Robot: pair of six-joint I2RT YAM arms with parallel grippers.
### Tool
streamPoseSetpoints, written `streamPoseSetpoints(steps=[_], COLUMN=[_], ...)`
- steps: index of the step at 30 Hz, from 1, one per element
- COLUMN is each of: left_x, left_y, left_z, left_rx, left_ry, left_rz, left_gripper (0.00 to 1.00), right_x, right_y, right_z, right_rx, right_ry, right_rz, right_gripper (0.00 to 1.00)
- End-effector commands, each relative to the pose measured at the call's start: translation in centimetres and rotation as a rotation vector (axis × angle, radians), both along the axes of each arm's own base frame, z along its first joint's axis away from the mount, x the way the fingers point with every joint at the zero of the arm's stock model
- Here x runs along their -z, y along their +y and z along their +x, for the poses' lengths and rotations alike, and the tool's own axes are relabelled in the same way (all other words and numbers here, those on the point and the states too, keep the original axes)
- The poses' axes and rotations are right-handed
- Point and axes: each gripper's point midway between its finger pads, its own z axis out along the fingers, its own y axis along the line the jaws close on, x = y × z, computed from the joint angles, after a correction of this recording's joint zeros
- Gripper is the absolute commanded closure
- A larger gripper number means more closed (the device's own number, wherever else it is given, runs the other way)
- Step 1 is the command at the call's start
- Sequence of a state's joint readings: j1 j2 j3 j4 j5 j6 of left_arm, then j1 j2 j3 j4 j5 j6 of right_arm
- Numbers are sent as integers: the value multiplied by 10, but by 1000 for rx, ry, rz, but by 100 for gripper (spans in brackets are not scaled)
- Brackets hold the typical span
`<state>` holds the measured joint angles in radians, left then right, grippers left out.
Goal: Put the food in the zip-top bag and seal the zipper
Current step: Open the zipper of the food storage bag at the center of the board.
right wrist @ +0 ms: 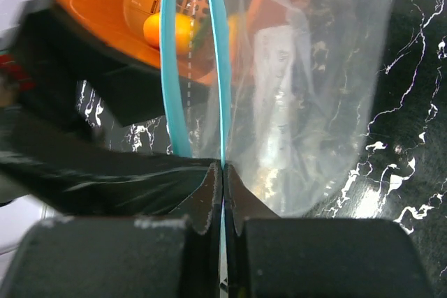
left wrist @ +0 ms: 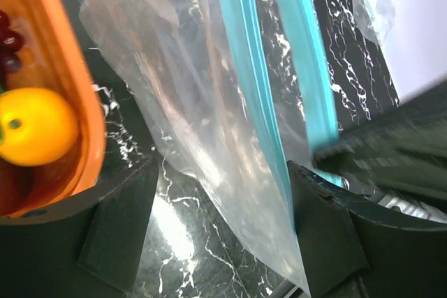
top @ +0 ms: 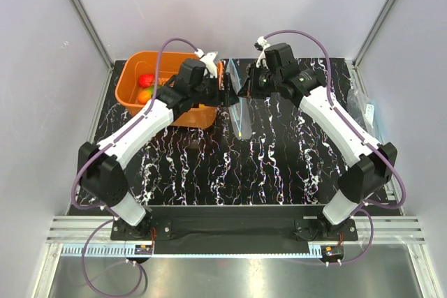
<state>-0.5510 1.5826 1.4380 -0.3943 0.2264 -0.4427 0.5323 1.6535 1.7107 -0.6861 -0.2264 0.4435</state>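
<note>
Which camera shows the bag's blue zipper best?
Right wrist: the narrow teal plastic zipper runs long and sharp to the right hand pinching it. Left wrist crops both strips; top shows a faint sliver.

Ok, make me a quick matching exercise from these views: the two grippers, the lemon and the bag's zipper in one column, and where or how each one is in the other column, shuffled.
Things:
1. right gripper
2. left gripper
3. lemon
4. zipper

Places and states:
A. lying in the orange basket
B. teal-blue, its two strips parted
C. open, one finger on each side of the zip-top bag
D. shut, pinching one teal strip

Pairs: 1-D, 2-C, 3-A, 4-B.
</note>
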Motion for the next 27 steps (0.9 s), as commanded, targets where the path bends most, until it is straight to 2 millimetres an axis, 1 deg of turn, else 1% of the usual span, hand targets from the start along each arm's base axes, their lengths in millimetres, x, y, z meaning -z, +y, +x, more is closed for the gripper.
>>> streamPoseSetpoints(steps=[1,2,6,7,8,9,10,12,14,15,18,19,20,21,22,23,24,27], left_x=[-33,-37,-28,-24,-23,-23,-23,-25,-21,-20,-19,-17,-18,-19,-23,-26,-29,-36], left_y=[-14,-15,-13,-13,-12,-12,-12,-12,-12,-14,-16,-16,-16,-16,-17,-18,-18,-24], left_z=[18,20,21,19,18,18,19,17,18,16,13,12,11,11,12,12,13,13], left_rx=[-8,-15,-23,-22,-20,-19,-19,-18,-12,-1,30,34,38,42,48,52,52,69], left_ry=[-98,-117,-88,-71,-69,-67,-73,-84,-78,-73,-59,-53,-57,-63,-78,-93,-104,-116], left_rz=[-49,-40,16,29,31,29,29,25,33,35,43,47,49,51,48,52,49,18], left_gripper=[18,18,31,41,49,53,68,83,100,100,100,100,100,100,100,100,100,100], right_x=[-26,-24,-28,-27,-25,-23,-21,-13,-5,1,4,6,1,3,8,5,9,20], right_y=[-3,-4,-10,-12,-17,-21,-24,-32,-41,-53,-70,-72,-71,-68,-63,-60,-57,-53], right_z=[-10,-11,-10,-10,-10,-9,-8,-7,-5,-3,1,2,4,1,3,4,2,7], right_rx=[-19,-20,8,17,24,41,48,66,98,148,207,211,208,183,161,157,143,139], right_ry=[-66,-63,-78,-77,-72,-75,-69,-61,-53,-48,-52,-47,-56,-39,-21,-16,9,38], right_rz=[15,8,-8,-19,-40,-67,-85,-137,-179,-229,-310,-323,-326,-322,-327,-315,-317,-331], right_gripper=[100,100,100,100,100,100,100,100,100,100,100,100,96,89,82,78,76,72])
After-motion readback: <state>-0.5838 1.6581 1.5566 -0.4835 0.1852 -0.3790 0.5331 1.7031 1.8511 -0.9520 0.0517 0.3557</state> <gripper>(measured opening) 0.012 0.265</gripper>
